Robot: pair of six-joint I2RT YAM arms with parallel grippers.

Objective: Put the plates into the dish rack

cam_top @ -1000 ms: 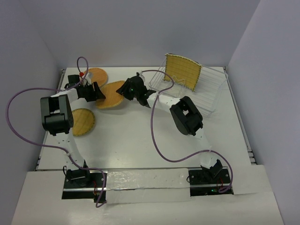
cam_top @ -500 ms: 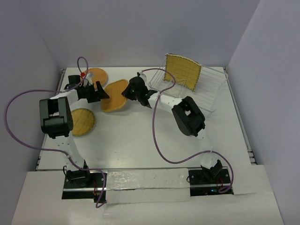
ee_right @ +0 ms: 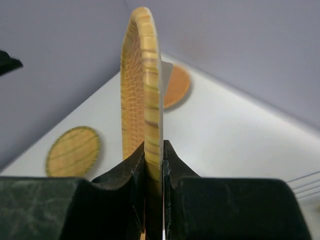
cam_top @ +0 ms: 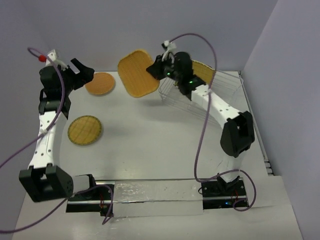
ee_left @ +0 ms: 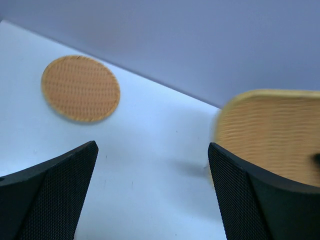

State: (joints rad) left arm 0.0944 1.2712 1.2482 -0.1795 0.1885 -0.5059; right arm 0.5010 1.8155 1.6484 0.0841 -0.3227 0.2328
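My white table (cam_top: 150, 142) sits boxed in by plain lavender-grey walls (cam_top: 150, 30) at nine, twelve and three o'clock, evenly lit.

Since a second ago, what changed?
The right gripper shut on the orange rounded-square plate and lifted it off the table toward the silvery wire dish rack. The left gripper opened and drew back. The orange round plate, yellow round plate and racked yellow woven square plate stayed put.

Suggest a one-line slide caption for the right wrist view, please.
Right end effector clamps the orange rounded square plate edge-on; orange round plate and yellow round plate lie beyond.
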